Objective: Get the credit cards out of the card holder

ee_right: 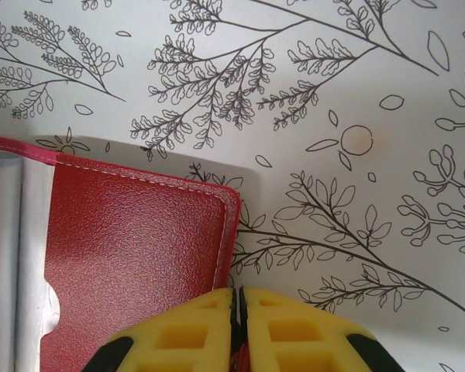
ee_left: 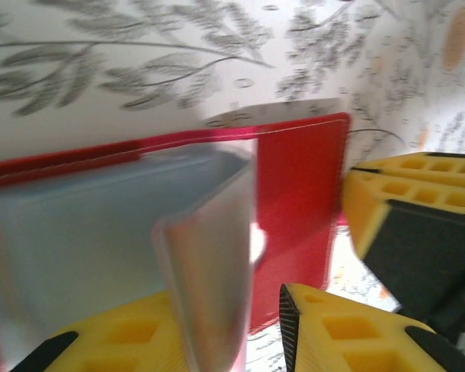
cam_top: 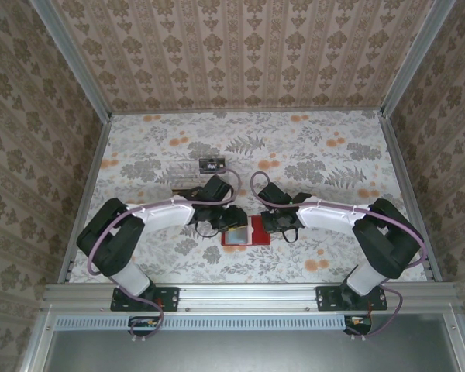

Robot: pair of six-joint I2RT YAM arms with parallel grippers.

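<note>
Over on the left, a little beyond the arms, a clear plastic tray point(cam_top: 184, 180) lies on the flowered table point(cam_top: 139, 147), and a black card point(cam_top: 211, 163) sits at its far end. I can't make out whether the card rests inside the tray or on its rim.

Nearer the middle, the left gripper point(ee_left: 226, 298) hangs low over the card holder point(cam_top: 254, 230). Its yellow fingers point(ee_left: 132, 333) are parted. A stiff, greyish clear sleeve point(ee_left: 209, 256) stands up between them, close against the left finger, with a gap on the other side. I see no pinch on it. Beside the sleeve lies the wallet's light-blue panel point(ee_left: 77, 248).

The card holder lies opened flat on the table, midway between the two arms and towards the near edge, with its red cover showing around the panels. I can't pick out any cards in its pockets.

On the right, the right gripper point(ee_right: 238, 294) has its jaws pressed together on the wallet's right-hand edge. A thin strip of red shows between the pads.
</note>
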